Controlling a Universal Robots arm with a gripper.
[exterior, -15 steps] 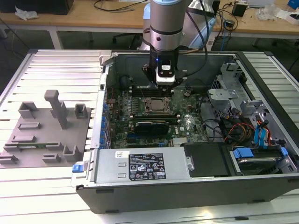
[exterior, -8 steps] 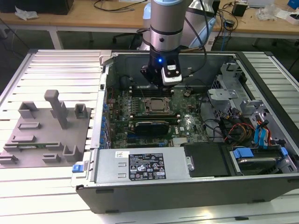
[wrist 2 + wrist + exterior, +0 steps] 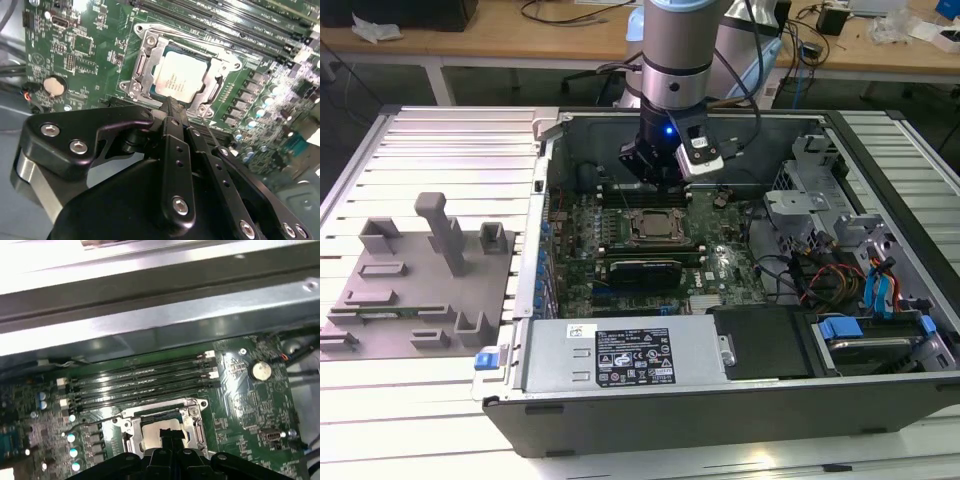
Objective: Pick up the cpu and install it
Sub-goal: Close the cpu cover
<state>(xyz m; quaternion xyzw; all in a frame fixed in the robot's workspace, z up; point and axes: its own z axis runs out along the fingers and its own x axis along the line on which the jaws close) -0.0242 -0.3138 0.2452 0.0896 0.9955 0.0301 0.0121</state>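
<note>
**One chip in its socket, tool poised at its edge**

In the exterior view, the arm reaches down into the open computer case [image 3: 720, 415], which stands on the bench [image 3: 420, 430]. The tool [image 3: 654, 178] hangs low over the green board. The cpu [image 3: 651, 227] lies just beside its tip, on the camera's side, inside the socket. Grey fixture blocks [image 3: 430, 270] stand well away from the tool, outside the case.

In the second wrist view, the tool [image 3: 170, 103] is drawn together to one narrow tip and grips nothing. The cpu [image 3: 181, 75] lies flat just beyond that tip, ringed by the metal frame [image 3: 142, 52]. The tip overlaps the chip's nearer edge; I cannot tell whether it touches or hovers.

In the first wrist view, the tool [image 3: 166, 434] sits over the cpu [image 3: 157, 430], with the memory slots [image 3: 140, 382] farther out beyond the chip.

As I judge it, picking up and placing are done, and the step in hand is seating or securing. Whether the frame is latched I cannot tell. Any move from here calls for a straight, gentle line with no sideways shove on the chip.
</note>
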